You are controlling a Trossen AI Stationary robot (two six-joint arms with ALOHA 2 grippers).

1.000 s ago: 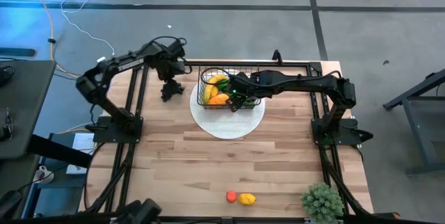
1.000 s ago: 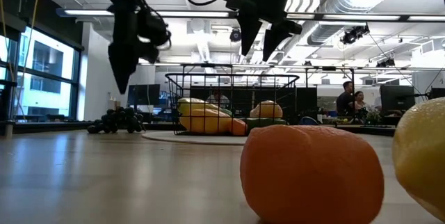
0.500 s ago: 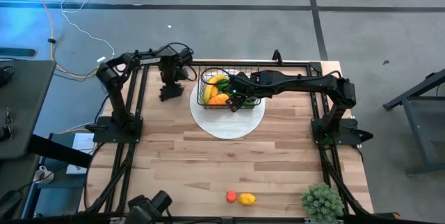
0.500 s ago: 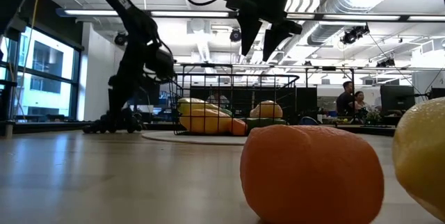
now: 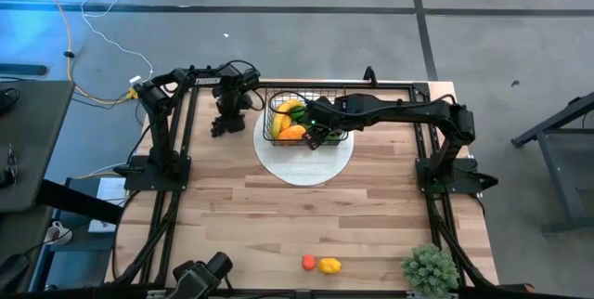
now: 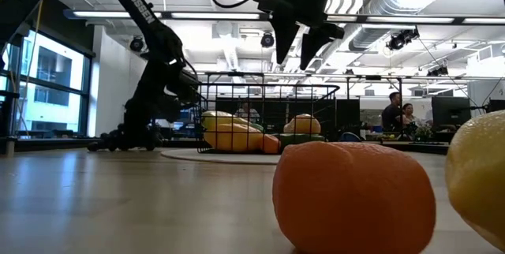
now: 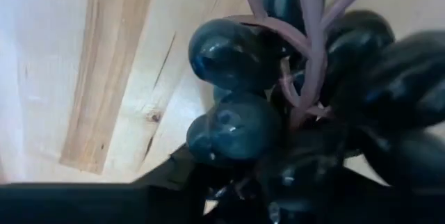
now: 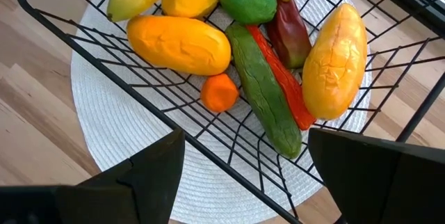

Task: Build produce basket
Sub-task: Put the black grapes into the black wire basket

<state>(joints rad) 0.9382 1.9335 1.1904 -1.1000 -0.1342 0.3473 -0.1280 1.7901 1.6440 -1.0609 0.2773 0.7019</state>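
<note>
The left claw [image 5: 221, 124] is down on the grapes [image 7: 306, 113] at the basket's [image 5: 302, 118] nine o'clock; whether it grips them, I cannot tell. The right claw [image 8: 240, 175] hangs wide open over the basket, holding nothing.

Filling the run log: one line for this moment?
left gripper: closing on grapes, beside basket | right gripper: open above basket | orange, lemon on table

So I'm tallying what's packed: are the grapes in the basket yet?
No, the grapes lie on the table left of the basket, under the left gripper.
</note>
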